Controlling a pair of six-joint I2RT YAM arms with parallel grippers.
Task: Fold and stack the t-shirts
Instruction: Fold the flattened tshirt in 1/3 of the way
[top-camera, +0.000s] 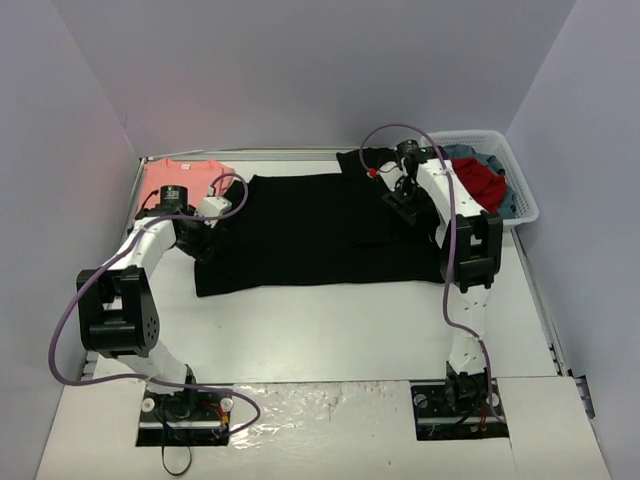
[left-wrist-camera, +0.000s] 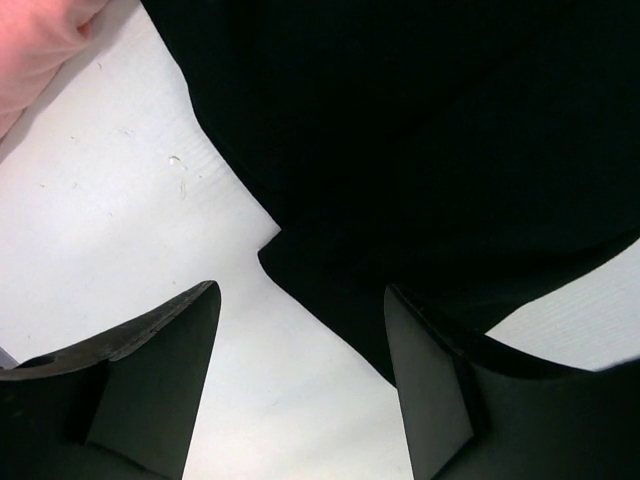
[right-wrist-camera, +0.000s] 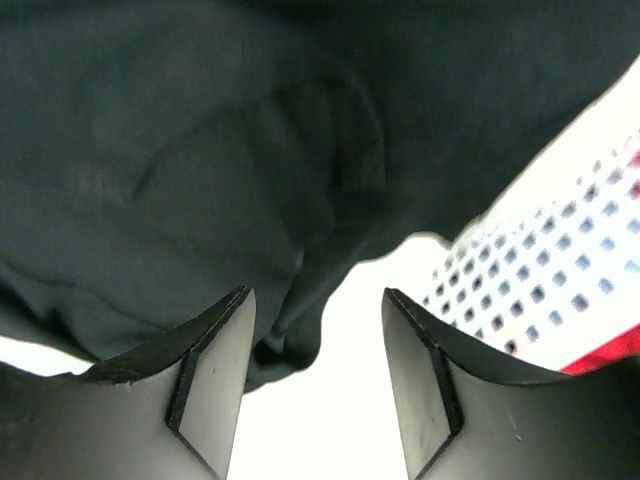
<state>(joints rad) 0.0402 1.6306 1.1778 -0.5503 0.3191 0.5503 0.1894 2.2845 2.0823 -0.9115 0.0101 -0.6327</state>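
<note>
**Top external view.** A large plain black cloth t-shirt (top-camera: 320, 230) is spread flat across the middle of the white table (top-camera: 330, 335). A smaller salmon-pink cloth t-shirt (top-camera: 185, 178) is laid at the far left corner, just beside the black one. A white perforated plastic basket (top-camera: 520, 185) is placed at the far right, with red cloth (top-camera: 480, 183) and blue cloth (top-camera: 462, 152) inside. The left gripper (top-camera: 200, 238) is positioned over the left edge of the black t-shirt. The right gripper (top-camera: 403, 205) is positioned over its far right part, near the basket.

**Left wrist view.** The left gripper (left-wrist-camera: 300, 385) is seen released: its jaws are set wide apart and nothing is clamped. An edge of the black t-shirt (left-wrist-camera: 420, 130) is located between the fingers (left-wrist-camera: 160, 385), with bare table (left-wrist-camera: 120, 230) beside it. The salmon-pink t-shirt (left-wrist-camera: 30, 50) is visible at the upper left corner.

**Right wrist view.** The right gripper (right-wrist-camera: 318, 375) is likewise seen released, jaws apart. A rumpled fold of the black t-shirt (right-wrist-camera: 200, 150) is found just beside the left-hand finger (right-wrist-camera: 215, 370), not pinched. The basket (right-wrist-camera: 540, 270) and the red cloth (right-wrist-camera: 610, 355) are seen at the right.
</note>
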